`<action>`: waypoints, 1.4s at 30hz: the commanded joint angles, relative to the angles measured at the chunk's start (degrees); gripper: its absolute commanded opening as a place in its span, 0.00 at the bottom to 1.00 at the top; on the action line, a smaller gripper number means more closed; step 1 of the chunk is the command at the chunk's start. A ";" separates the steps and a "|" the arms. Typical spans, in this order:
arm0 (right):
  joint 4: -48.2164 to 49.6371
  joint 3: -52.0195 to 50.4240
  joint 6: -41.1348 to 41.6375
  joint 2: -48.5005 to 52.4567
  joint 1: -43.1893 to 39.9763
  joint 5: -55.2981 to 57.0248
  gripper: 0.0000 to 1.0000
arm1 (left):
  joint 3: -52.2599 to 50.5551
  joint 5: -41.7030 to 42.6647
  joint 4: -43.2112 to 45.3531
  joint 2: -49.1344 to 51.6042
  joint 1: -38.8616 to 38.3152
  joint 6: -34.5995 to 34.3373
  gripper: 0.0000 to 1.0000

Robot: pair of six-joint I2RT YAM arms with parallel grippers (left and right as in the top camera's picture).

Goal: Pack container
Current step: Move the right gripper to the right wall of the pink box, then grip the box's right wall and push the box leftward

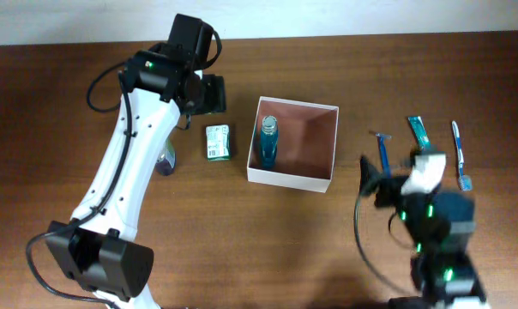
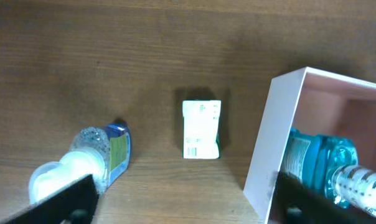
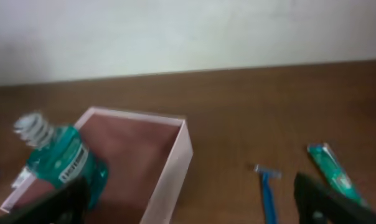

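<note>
I see the container (image 1: 290, 179) mid-frame on the surface, mouth up, square so without a real long axis, slightly skewed; I judge it light, stiff, slide-prone cardboard, best pinched over a wall rim, with left gripper (image 2: 194, 202) and right gripper (image 3: 191, 205) both spread and empty.

Inside the container (image 1: 311, 137), a teal bottle (image 1: 268, 144) takes the left side, apparently standing upright; the right half is open from above.
</note>
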 commanded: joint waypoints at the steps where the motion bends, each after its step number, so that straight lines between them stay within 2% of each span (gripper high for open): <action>1: -8.13 12.55 -4.50 14.95 -1.77 -1.51 0.99 | -0.28 0.35 0.00 -1.07 0.22 0.11 0.99; 4: -18.73 26.51 -4.48 31.26 -2.21 -5.53 0.99 | -0.28 -0.17 -0.55 -1.07 0.24 0.13 0.99; 7: -20.52 32.24 -4.22 39.76 -2.21 -6.58 0.99 | -0.28 -0.35 -0.87 -1.05 0.24 0.11 0.97; 8: -20.52 33.35 -4.22 41.75 -2.21 -7.50 0.99 | -0.28 -0.35 -0.92 -0.94 0.24 0.11 0.92; 10: -19.63 35.08 -4.22 45.59 -2.21 -9.20 0.99 | -0.28 -0.31 -1.18 -0.83 0.24 0.11 0.75; 11: -18.25 35.32 -4.11 47.21 -2.21 -9.77 0.99 | -0.28 -0.33 -1.42 -0.61 0.24 0.13 0.63; 12: -16.72 35.32 -3.28 48.46 -2.21 -10.01 0.89 | -0.28 -0.35 -1.66 -0.48 0.24 0.13 0.51; 13: -15.37 35.32 -2.62 49.75 -2.16 -9.97 0.70 | -0.28 -0.33 -1.97 -0.22 0.24 0.13 0.33; 14: -14.01 35.32 -1.22 51.17 -2.16 -9.92 0.57 | -0.28 -0.33 -2.21 0.13 0.24 0.11 0.19; 17: -11.41 35.32 3.19 54.66 -2.16 -9.86 0.48 | -0.28 -0.28 -2.86 1.46 0.24 0.11 0.01; 22: -9.05 35.32 7.34 59.30 -2.16 -7.78 0.40 | -0.28 -0.28 -4.33 2.97 0.24 0.11 0.00; 28: -5.57 35.32 8.41 61.86 -2.10 -7.34 0.30 | -0.28 -0.26 -4.26 3.45 0.20 0.11 0.01; 32: -4.72 35.32 11.32 61.90 -1.42 -7.34 0.16 | -0.28 -0.24 -4.28 3.45 0.20 0.09 0.01; 42: -1.36 35.30 11.32 61.96 3.10 -6.93 0.15 | -0.28 -0.24 -4.39 3.45 0.20 0.11 0.01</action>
